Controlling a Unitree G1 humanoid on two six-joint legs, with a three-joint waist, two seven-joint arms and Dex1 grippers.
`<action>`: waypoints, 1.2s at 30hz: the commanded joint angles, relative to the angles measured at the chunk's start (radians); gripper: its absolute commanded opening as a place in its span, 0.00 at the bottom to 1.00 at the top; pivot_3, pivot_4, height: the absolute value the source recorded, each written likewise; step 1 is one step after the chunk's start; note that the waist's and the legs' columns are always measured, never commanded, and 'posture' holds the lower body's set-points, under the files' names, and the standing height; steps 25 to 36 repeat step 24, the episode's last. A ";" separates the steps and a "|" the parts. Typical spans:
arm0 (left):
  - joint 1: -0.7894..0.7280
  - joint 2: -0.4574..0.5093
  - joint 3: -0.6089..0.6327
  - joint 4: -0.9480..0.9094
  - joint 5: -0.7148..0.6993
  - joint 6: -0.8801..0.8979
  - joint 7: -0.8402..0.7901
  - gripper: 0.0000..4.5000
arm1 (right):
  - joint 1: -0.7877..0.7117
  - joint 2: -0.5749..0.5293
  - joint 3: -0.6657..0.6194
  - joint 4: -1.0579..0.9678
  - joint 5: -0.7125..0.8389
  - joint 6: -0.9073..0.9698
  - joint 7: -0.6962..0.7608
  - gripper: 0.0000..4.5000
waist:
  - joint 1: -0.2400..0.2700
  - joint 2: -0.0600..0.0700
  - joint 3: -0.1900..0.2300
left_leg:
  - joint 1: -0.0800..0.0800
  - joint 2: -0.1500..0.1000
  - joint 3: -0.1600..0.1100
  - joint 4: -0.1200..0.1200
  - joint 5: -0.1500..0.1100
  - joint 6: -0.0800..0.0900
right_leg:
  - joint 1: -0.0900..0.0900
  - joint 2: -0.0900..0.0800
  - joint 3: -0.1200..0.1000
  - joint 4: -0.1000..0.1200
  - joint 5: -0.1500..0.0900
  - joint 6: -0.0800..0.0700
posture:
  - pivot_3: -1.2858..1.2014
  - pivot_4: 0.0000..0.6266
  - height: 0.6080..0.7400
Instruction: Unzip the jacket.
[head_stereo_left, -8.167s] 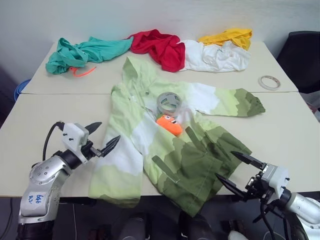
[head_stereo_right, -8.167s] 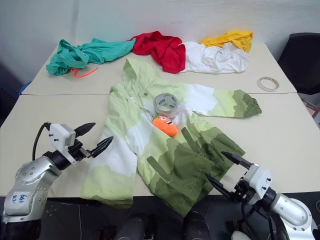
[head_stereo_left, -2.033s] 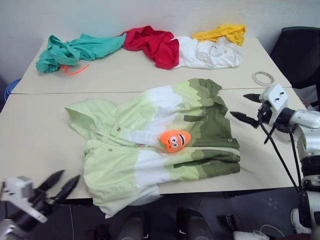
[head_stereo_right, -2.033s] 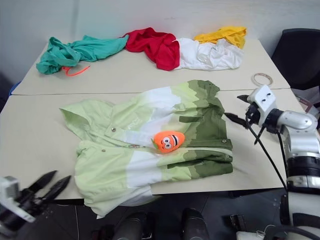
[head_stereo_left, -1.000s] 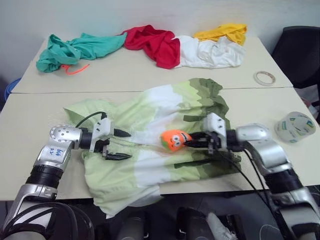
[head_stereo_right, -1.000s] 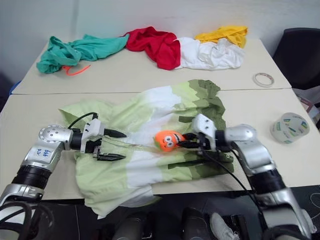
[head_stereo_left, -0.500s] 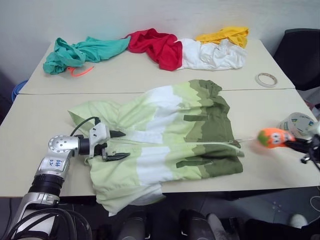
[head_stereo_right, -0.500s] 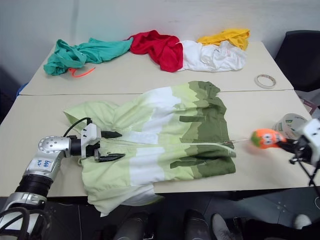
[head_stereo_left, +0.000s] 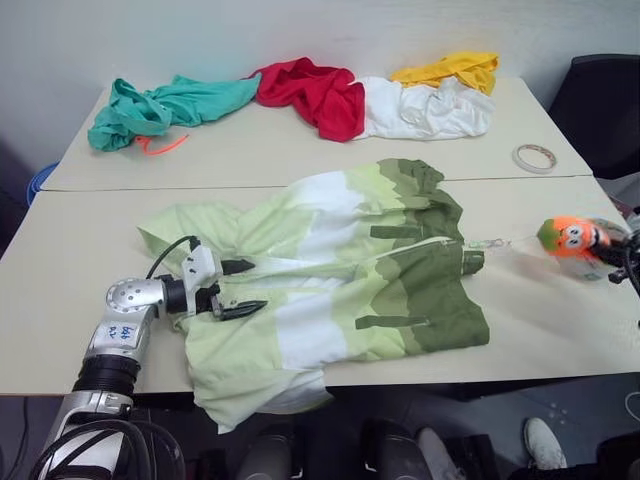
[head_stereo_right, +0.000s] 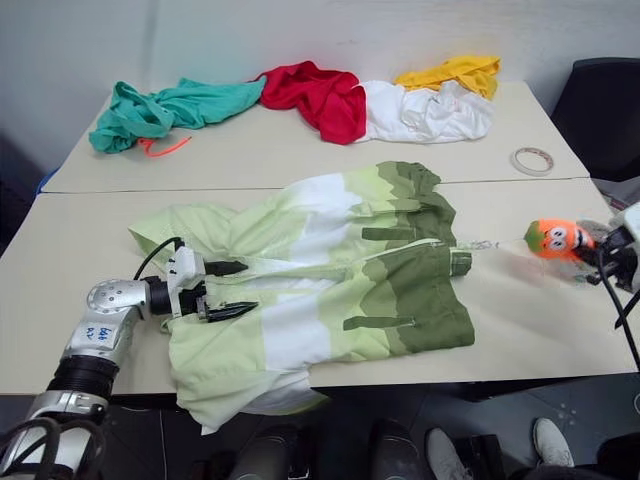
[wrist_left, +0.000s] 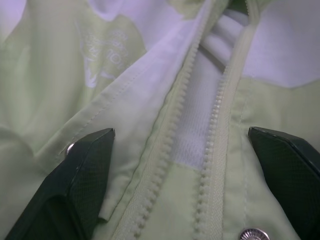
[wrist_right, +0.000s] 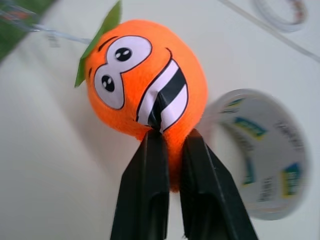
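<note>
While your two arms sit at opposite ends of the garment, you have the following on record.

Jacket: the large hooded jacket in bands of pale green, white and dark olive (head_stereo_left: 340, 275) lies flat across the near beige tabletop (head_stereo_left: 80, 250), hood end toward your left arm, dark olive hem toward your right.

Zipper: the pale green zipper teeth (wrist_left: 215, 130) stand parted at the collar end, with white lining showing between the two rows; in the head views the front lies open in a slanted line toward the hem.

Left gripper: your left gripper (head_stereo_left: 232, 288) rests on the pale green collar area with its two black fingers wide apart, one on each side of the parted zipper rows; they lie against the cloth without pinching it.

Right gripper: your right gripper (wrist_right: 167, 137) sits at the far right edge of the table, well apart from the jacket hem, its fingers pinched together on the underside of the round orange plush toy with a cartoon face (head_stereo_right: 553, 238).

Link: a thin pale cord (head_stereo_right: 490, 246) runs from the toy back to the zipper end at the hem.

Nearby: a white printed tape roll (wrist_right: 265, 160) stands just behind the toy.
</note>
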 joint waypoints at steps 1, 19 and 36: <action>0.032 0.016 0.056 -0.105 -0.086 0.115 -0.001 1.00 | 0.075 -0.033 -0.120 -0.118 0.050 -0.025 0.050 0.33 | -0.001 0.000 0.000 | 0.000 0.000 0.001 0.000 0.000 0.000 | 0.000 0.001 -0.001 0.000 0.000 0.000 | 0.52 0.24 1.00; 0.464 0.193 0.341 -0.494 -0.183 0.127 -0.011 1.00 | 0.296 0.285 0.040 -0.688 0.314 -0.261 0.296 0.99 | 0.020 -0.003 0.002 | 0.001 0.002 -0.002 -0.002 -0.004 -0.001 | 0.002 0.000 0.006 -0.010 0.000 0.000 | 0.52 0.24 1.00; 0.554 0.207 0.402 -0.566 -0.175 0.108 -0.001 1.00 | 0.378 0.329 0.026 -0.633 0.275 -0.392 0.307 0.99 | 0.021 -0.003 0.002 | 0.002 0.001 -0.002 0.000 -0.008 0.002 | 0.006 -0.001 0.007 -0.011 0.002 0.003 | 0.52 0.24 1.00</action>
